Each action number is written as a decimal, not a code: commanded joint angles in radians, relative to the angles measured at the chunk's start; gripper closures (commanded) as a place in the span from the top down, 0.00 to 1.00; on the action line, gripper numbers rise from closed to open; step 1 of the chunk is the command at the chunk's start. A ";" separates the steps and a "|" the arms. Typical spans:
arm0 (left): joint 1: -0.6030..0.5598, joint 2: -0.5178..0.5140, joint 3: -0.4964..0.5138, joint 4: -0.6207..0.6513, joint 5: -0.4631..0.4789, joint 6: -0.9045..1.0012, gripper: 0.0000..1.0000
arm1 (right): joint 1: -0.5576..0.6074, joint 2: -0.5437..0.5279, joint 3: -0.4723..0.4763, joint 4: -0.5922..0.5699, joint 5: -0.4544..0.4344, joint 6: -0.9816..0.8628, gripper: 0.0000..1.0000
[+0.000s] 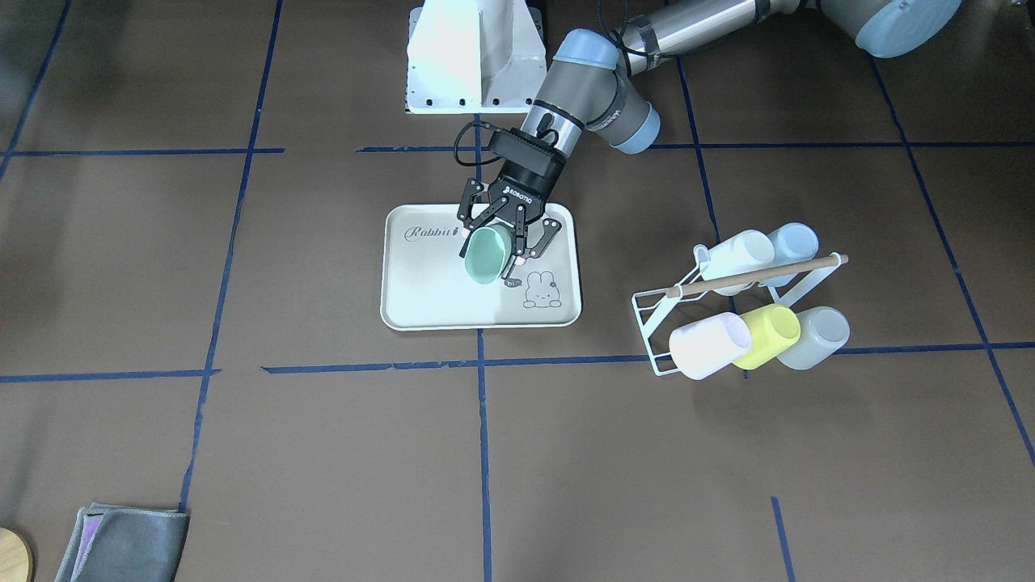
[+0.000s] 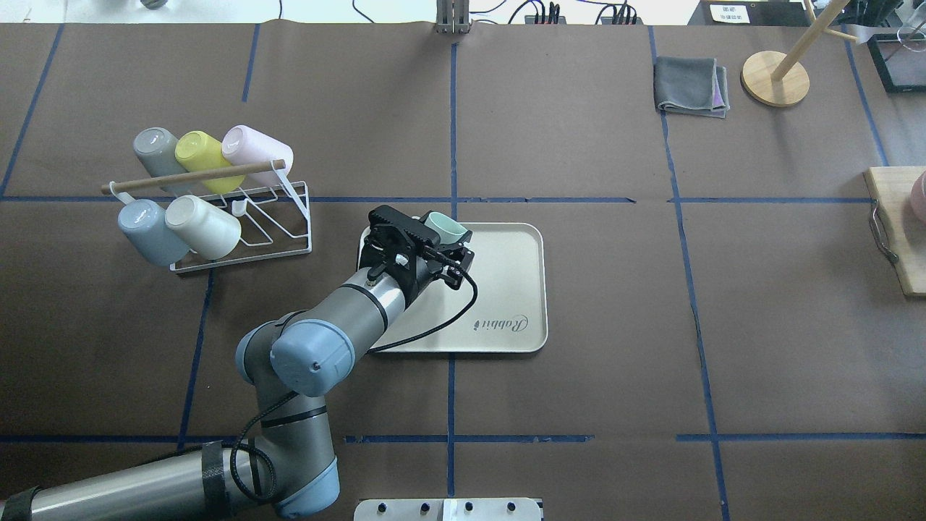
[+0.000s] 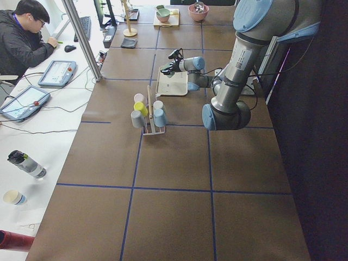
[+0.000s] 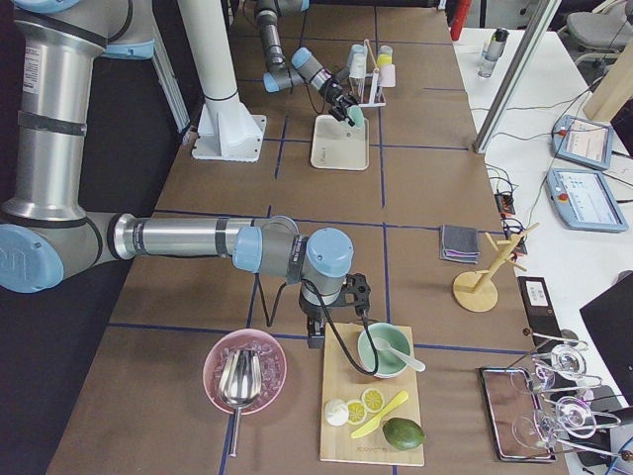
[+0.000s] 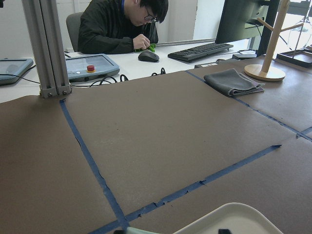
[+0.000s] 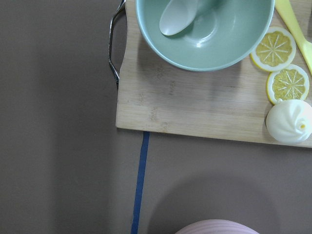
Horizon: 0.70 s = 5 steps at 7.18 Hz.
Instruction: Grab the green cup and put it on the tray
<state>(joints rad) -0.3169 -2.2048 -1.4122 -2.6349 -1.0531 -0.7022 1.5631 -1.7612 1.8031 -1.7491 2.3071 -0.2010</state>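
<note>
L hand [image 1: 493, 252] clamped around green cup [image 1: 483, 263], holding it over the tray [image 1: 453, 311]; can't tell if it touches. Cup tilted, long axis slanted, mouth facing away from robot. Front view shows the open mouth, overhead only a rim sliver past the hand. 1 green cup, 1 tray. Further out on table, rack [image 1: 656, 327] w/ 5 cups. R hand [image 4: 318, 334]: fully open.

Front and overhead views face each other over the tray [image 1: 428, 301]. Side views look lengthwise from opposite table [image 3: 174, 217] ends.
</note>
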 commanded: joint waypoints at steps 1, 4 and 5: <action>-0.001 -0.003 0.025 0.004 -0.002 0.013 0.74 | 0.000 0.000 -0.016 0.019 0.000 0.000 1.00; 0.001 0.004 0.029 0.009 -0.004 0.013 0.81 | 0.000 0.002 -0.016 0.019 0.000 0.000 1.00; 0.002 0.004 0.029 0.007 -0.002 0.013 0.81 | 0.000 0.002 -0.015 0.019 0.000 0.002 1.00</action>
<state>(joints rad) -0.3157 -2.2021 -1.3841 -2.6267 -1.0567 -0.6889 1.5631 -1.7595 1.7872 -1.7305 2.3071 -0.2007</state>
